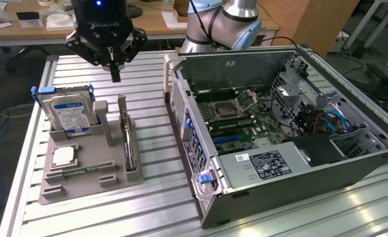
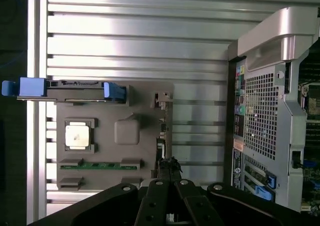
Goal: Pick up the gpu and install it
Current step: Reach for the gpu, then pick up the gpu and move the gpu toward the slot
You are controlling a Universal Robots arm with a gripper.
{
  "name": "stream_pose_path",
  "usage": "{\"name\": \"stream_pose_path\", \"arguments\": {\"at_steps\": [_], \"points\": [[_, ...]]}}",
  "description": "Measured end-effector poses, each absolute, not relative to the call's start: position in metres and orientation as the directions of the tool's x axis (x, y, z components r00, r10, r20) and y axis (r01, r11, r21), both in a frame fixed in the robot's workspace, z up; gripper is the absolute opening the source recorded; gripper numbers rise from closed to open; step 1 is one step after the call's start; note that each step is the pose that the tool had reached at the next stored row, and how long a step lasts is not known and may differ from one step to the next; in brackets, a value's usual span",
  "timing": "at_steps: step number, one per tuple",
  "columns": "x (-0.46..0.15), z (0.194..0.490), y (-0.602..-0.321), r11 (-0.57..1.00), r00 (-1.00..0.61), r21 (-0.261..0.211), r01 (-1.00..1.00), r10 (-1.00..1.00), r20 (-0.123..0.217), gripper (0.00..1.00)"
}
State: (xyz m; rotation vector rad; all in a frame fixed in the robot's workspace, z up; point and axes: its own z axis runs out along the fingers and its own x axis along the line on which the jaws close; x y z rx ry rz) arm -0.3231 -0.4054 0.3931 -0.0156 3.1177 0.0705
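The gpu (image 1: 125, 138) stands on its edge in a slot along one side of the grey holder tray (image 1: 88, 185), its pale bracket end pointing up. In the wrist view the gpu (image 2: 162, 131) is a thin strip seen edge-on. My gripper (image 1: 115, 76) hangs above the tray, over the gpu and apart from it. Its fingers are shut together with nothing between them. In the wrist view my gripper (image 2: 169, 162) lines up over the card's edge. The open computer case (image 1: 280, 163) lies at the exterior view's right, its motherboard (image 1: 237, 123) exposed.
The tray also holds a silver hard drive (image 1: 68, 116) with a blue label, a processor chip (image 1: 63, 155) and a narrow memory stick (image 1: 81, 171). The slatted metal table (image 1: 148, 217) runs under everything. The case wall (image 2: 265, 110) stands close beside the tray.
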Motion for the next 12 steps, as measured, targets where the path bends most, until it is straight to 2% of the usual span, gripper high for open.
{"name": "stream_pose_path", "arguments": {"at_steps": [12], "points": [[-0.336, 0.393, -0.406, 0.999, -1.0, 0.045, -0.011, -0.01, -0.023, 0.11]]}}
